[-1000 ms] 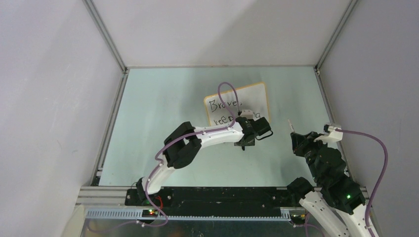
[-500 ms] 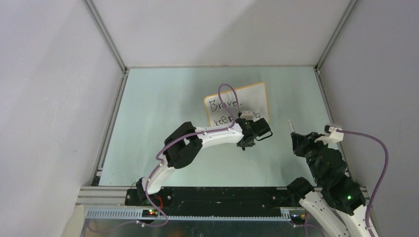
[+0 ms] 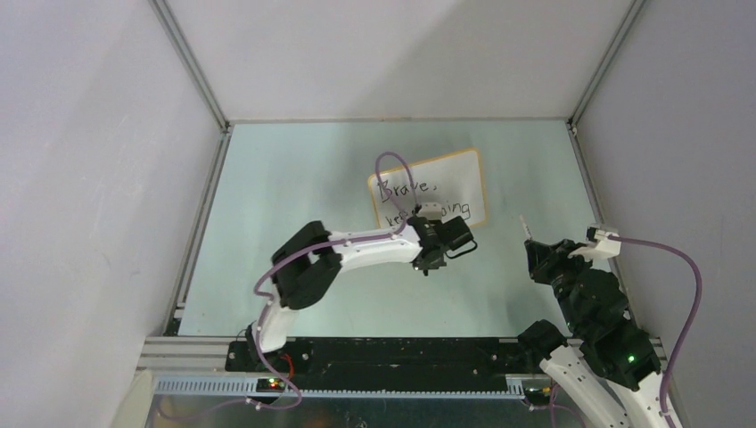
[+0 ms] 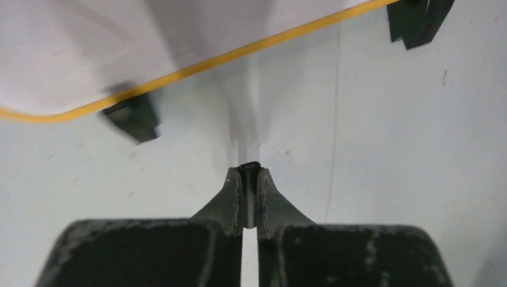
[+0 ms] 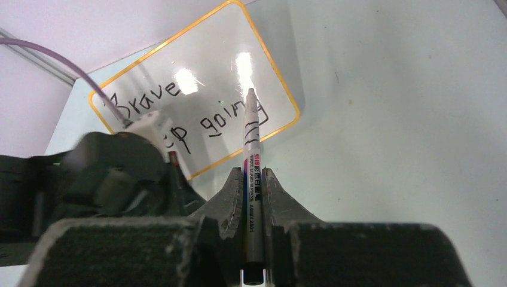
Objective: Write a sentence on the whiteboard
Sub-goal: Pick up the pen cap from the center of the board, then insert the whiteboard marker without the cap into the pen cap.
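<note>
Right wrist: right end effector (image 5: 252,174) grips marker (image 5: 250,128).

The white-and-black left arm (image 3: 374,251) hid the start of the second line of the black handwritten sentence (image 3: 403,190) on the white, orange-framed whiteboard (image 3: 459,174). A slim white marker pen (image 5: 251,149) crossed its last letters; one black clip foot (image 4: 133,116) was blurred.

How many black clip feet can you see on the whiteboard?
2. One clip foot sits by the whiteboard's rounded corner, left in the left wrist view; the other clip foot is at that view's top right, partly cropped.
</note>
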Action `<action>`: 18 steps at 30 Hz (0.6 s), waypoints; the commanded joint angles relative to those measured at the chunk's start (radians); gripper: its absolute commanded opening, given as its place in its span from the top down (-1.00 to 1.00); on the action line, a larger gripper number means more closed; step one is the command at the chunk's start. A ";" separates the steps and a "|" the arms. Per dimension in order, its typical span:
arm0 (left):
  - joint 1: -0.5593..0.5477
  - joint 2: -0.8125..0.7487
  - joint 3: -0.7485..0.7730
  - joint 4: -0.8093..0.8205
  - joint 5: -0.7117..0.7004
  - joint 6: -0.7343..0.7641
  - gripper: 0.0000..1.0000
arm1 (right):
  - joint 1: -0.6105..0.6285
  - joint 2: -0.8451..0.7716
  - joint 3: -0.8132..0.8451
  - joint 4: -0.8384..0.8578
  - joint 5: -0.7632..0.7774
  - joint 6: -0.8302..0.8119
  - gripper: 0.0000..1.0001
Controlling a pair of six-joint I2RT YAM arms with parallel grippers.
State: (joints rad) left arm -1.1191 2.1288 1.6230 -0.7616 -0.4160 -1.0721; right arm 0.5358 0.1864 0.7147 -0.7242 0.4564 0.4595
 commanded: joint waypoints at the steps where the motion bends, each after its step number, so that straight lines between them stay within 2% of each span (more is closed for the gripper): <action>1: -0.003 -0.244 -0.094 0.032 -0.064 -0.017 1.00 | 0.006 -0.006 0.034 0.031 -0.042 -0.009 1.00; 6: 0.037 -0.465 -0.214 0.063 -0.073 -0.019 1.00 | 0.007 0.037 0.034 0.058 -0.248 -0.047 1.00; 10: 0.125 -0.638 -0.372 0.173 0.009 -0.019 1.00 | 0.007 0.072 0.005 0.111 -0.438 -0.071 1.00; 14: 0.210 -0.776 -0.516 0.260 0.070 -0.066 1.00 | 0.009 0.064 -0.072 0.222 -0.639 -0.077 1.00; 18: 0.275 -0.872 -0.619 0.293 0.099 -0.153 1.00 | 0.020 0.071 -0.147 0.350 -0.768 -0.047 1.00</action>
State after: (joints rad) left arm -0.8799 1.3319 1.0775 -0.5423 -0.3668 -1.1244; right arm 0.5419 0.2516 0.6224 -0.5369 -0.0971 0.4072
